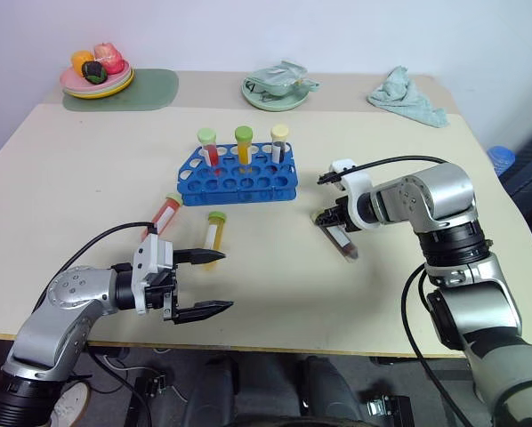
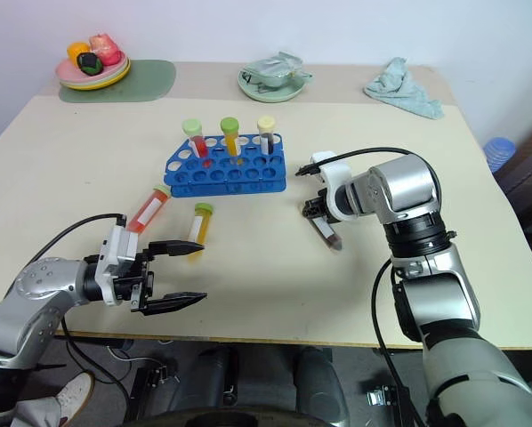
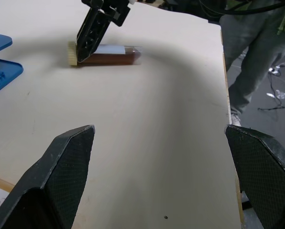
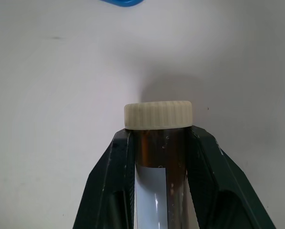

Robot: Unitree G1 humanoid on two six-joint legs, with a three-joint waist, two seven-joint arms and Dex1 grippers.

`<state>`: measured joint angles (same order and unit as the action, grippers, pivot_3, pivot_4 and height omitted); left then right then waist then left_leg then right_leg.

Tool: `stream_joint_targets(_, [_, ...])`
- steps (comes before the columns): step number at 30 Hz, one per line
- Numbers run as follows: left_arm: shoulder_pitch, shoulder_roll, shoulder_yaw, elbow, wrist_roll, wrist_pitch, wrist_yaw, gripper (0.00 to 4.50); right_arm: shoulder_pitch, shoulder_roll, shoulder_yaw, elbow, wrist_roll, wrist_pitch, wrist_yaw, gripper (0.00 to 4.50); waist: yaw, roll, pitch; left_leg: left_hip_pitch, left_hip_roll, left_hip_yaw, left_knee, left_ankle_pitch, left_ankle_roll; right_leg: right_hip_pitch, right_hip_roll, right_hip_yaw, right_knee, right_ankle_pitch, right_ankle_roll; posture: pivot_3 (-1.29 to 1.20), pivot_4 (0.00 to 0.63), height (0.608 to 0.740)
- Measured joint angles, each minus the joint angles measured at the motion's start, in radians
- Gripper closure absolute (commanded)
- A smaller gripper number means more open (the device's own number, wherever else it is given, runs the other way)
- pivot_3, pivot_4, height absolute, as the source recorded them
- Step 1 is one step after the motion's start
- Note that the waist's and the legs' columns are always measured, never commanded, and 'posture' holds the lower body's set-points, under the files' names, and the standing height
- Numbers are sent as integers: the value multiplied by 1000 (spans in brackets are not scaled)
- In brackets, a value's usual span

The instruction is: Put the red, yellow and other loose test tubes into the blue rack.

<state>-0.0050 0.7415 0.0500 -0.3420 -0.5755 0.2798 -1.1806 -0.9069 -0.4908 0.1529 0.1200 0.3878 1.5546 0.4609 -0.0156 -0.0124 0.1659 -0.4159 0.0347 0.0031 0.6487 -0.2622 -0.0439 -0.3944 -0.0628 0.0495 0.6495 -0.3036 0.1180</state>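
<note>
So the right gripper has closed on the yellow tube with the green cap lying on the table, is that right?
Not quite. The right gripper has closed on the dark brown tube with the cream cap, lying on the table; the right wrist view shows it. The yellow tube lies untouched near the open left gripper.

No legible text, number, brand or sign anywhere: the white label on the dark brown tube (image 4: 157,200) is blank where it shows, and the labels on the red tube (image 1: 165,213) and yellow tube (image 1: 213,233) are too small to read.
</note>
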Motion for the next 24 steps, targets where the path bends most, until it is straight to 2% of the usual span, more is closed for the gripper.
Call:
stream_joint_targets(5, [-19,-1,-4,16,0,0,-6,0,26,-15,-1,-59,20,0,21,3607,-5,0,0,0,0,0,0,0,0,-1,0,0,0,0,0,0,150,740])
stream_joint_targets(13, [-37,-7,-25,25,0,0,-8,0,39,-9,-93,-119,36,-23,27,3607,-4,1,0,-1,0,0,0,0,0,-1,0,0,0,0,0,0,150,740])
stream_joint_targets(24, [-44,-9,-29,25,0,0,-6,0,85,-61,-13,-116,46,-82,84,3607,-5,1,1,-2,0,0,0,0,0,-2,0,0,0,0,0,0,150,740])
